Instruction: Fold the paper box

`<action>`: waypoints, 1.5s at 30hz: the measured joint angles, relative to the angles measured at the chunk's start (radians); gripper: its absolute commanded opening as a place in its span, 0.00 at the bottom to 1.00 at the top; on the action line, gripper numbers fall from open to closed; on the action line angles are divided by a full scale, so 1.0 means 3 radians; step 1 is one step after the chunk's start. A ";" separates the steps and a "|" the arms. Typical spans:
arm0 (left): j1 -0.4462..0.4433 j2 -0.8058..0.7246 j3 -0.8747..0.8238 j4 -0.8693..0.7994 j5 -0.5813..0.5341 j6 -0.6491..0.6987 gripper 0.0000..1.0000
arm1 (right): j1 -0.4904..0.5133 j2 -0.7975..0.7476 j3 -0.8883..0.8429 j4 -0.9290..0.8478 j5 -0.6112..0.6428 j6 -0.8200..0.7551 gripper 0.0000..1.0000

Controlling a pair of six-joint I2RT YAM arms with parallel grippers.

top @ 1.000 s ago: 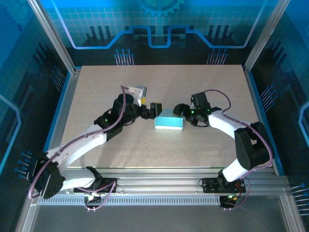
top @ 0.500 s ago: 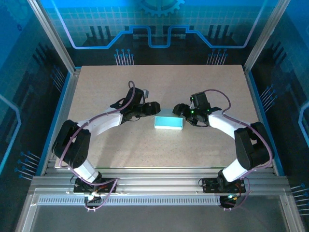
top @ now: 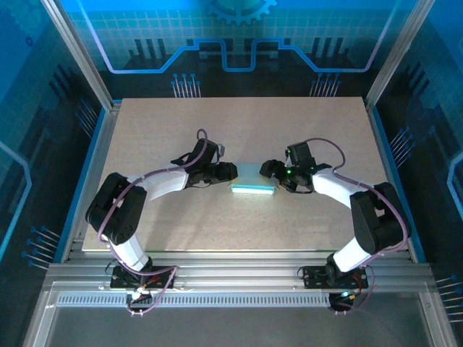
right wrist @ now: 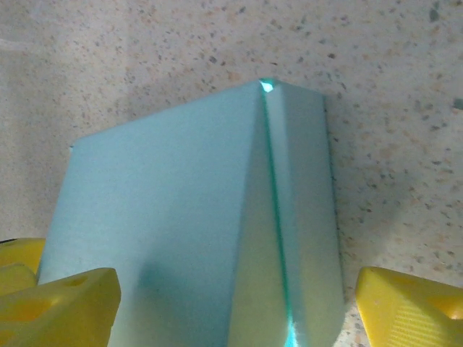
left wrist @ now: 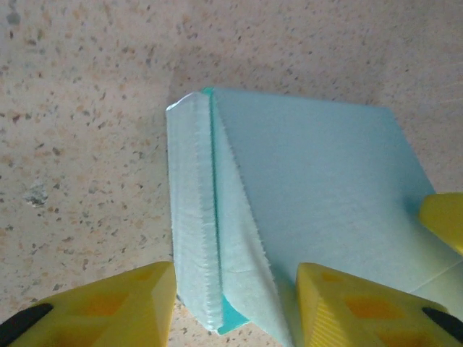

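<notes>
left pincer (left wrist: 235, 296) narrow round one box (left wrist: 318, 181) end (gripping? can't tell), right pincer (right wrist: 239, 300) wide astride the other; squeeze unevenly and it'll probably buckle.

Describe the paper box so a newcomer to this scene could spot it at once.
Find the beige speckled table and look to its middle, where the left gripper and right gripper face each other. Between them lies the paper box: a small, flat, pale mint rectangle of card, unlike the black and white arms beside it.
</notes>
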 measured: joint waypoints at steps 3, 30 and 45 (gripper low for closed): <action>0.0001 0.0060 -0.0060 0.0060 0.0000 0.0000 0.44 | -0.0022 0.0000 -0.0050 -0.0006 0.0003 -0.0025 0.85; 0.0041 0.0277 -0.0154 0.0473 0.0126 -0.0078 0.32 | -0.0122 0.0284 -0.0081 0.0322 -0.0237 -0.0200 0.36; 0.0114 0.0284 0.0089 0.0238 0.0200 0.0034 0.55 | -0.0122 0.0486 0.0298 -0.0010 -0.0285 -0.0591 0.50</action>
